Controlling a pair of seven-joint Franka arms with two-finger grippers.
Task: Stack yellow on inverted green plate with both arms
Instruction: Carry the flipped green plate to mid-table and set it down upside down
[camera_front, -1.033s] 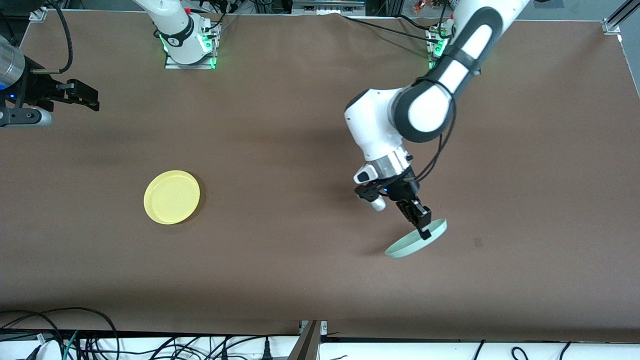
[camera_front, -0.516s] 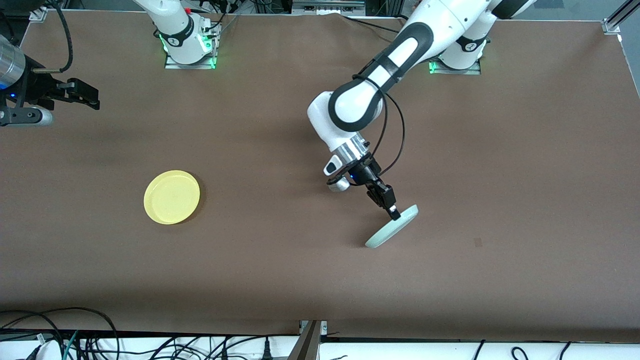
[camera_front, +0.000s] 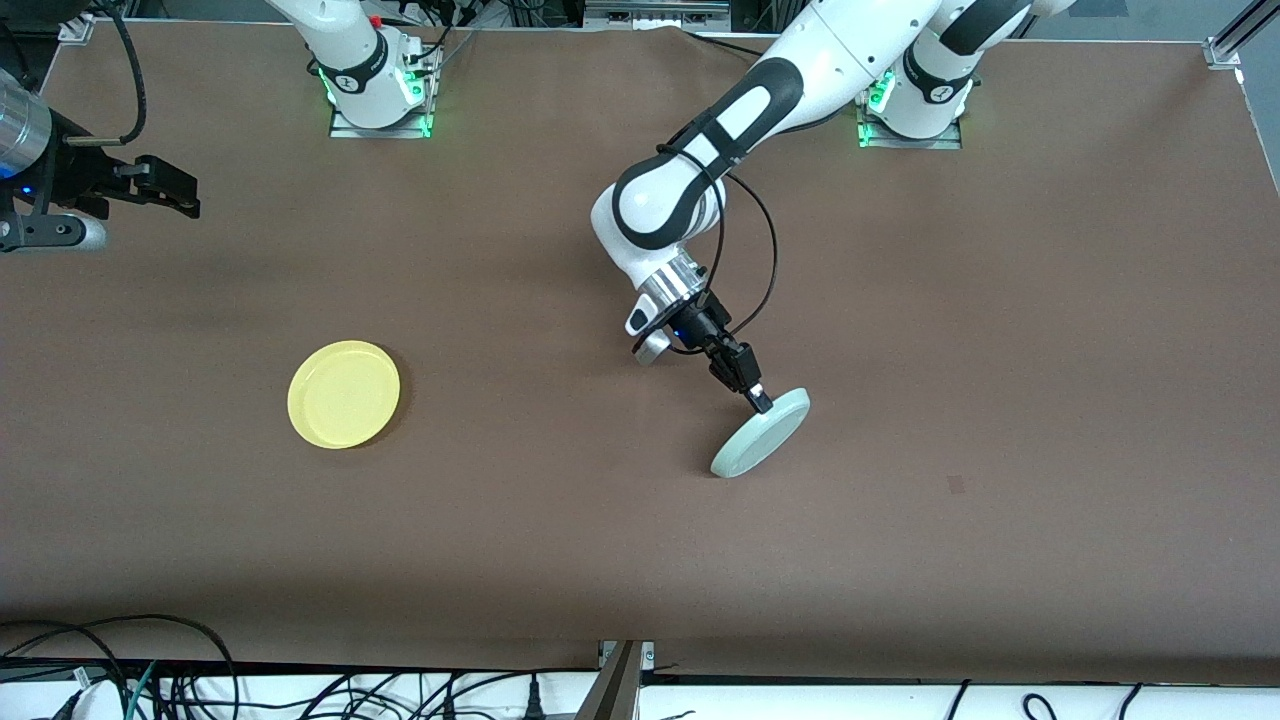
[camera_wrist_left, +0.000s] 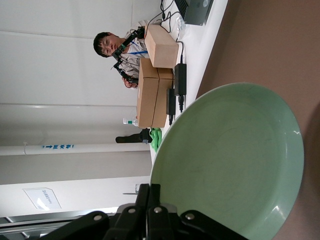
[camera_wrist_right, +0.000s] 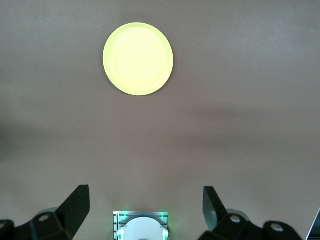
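**Green plate held on edge, yellow plate lying apart**

We see the left gripper (camera_front: 757, 398) over the middle of the brown table (camera_front: 1050, 330), its fingers pinching the rim of the green plate (camera_front: 760, 433). The plate is tilted steeply, almost on edge; whether its lower rim touches the table we cannot tell. In the left wrist view its hollow side (camera_wrist_left: 235, 160) faces the camera. The yellow plate (camera_front: 344, 393) lies flat, rim up, toward the right arm's end, well apart from the green one, with bare table all around it. The right gripper (camera_front: 165, 188) waits over that end's table edge, fingers (camera_wrist_right: 75, 205) spread wide.
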